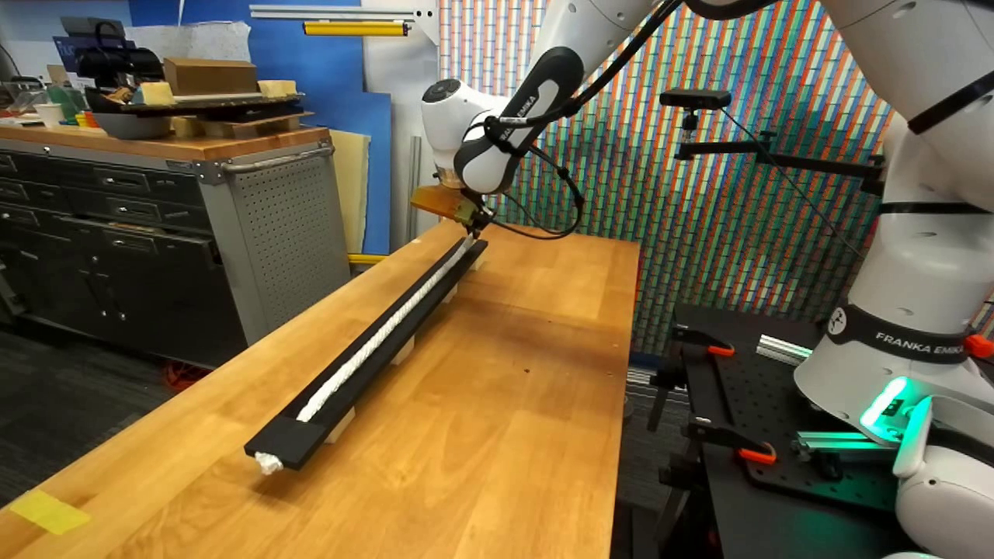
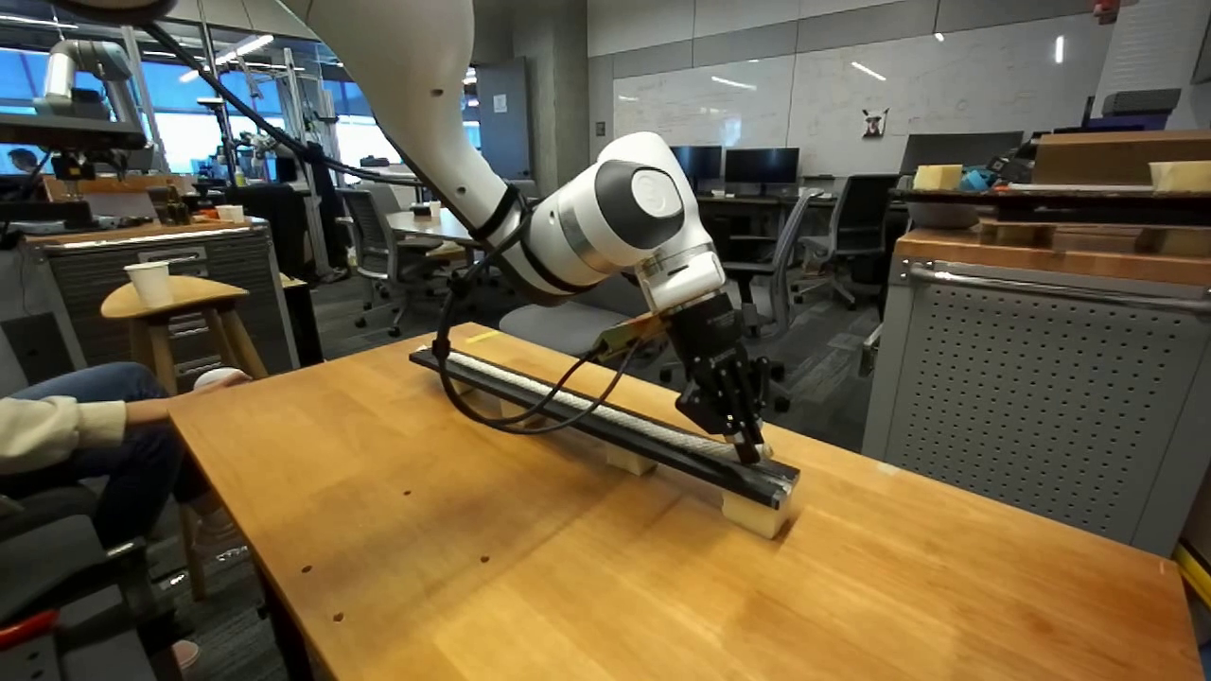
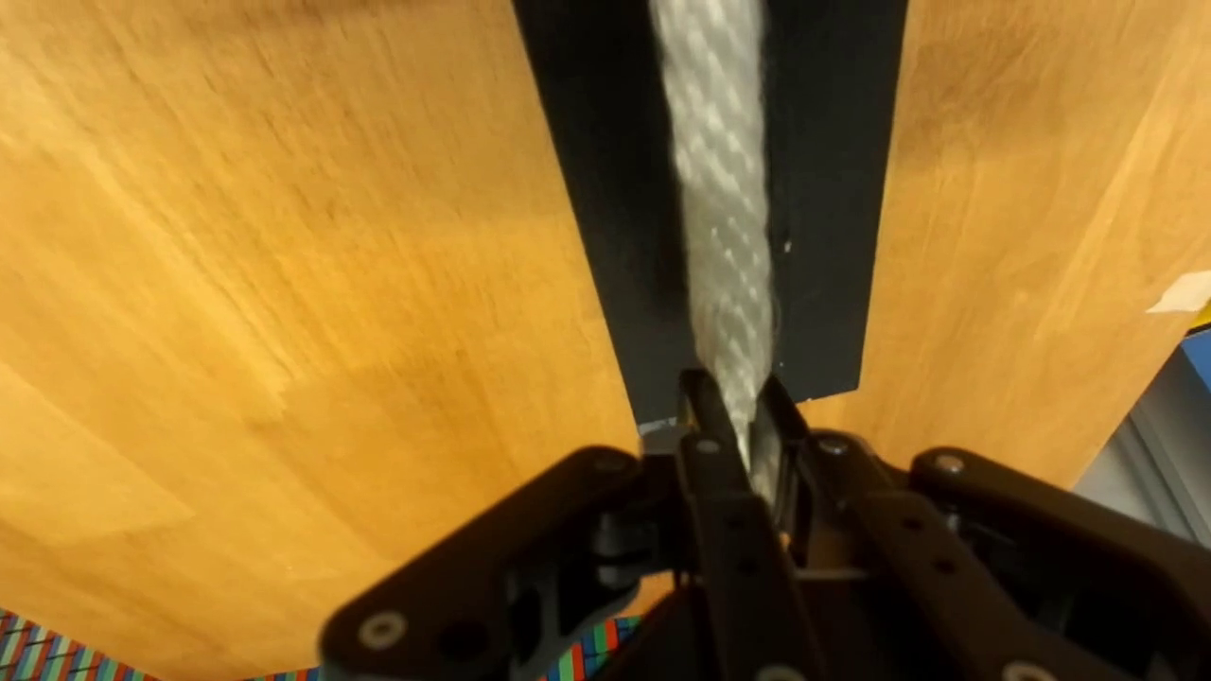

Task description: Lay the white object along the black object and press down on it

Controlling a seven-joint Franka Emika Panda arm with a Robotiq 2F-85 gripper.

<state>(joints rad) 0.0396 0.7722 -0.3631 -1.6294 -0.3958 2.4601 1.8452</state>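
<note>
The white object, a braided rope, lies lengthwise along the top of the black object, a long narrow rail. Both also show in an exterior view, the rope on the rail. A white tuft of it sticks out at the rail's near end. My gripper is at the rail's far end; it also shows low over that end in an exterior view. In the wrist view, my gripper has its fingers closed on both sides of the rope, near the end of the rail.
The rail rests on small wooden blocks on the wooden table. Yellow tape is stuck to the table. A grey tool cart stands beside it. A person sits by the table. A cable hangs from the arm.
</note>
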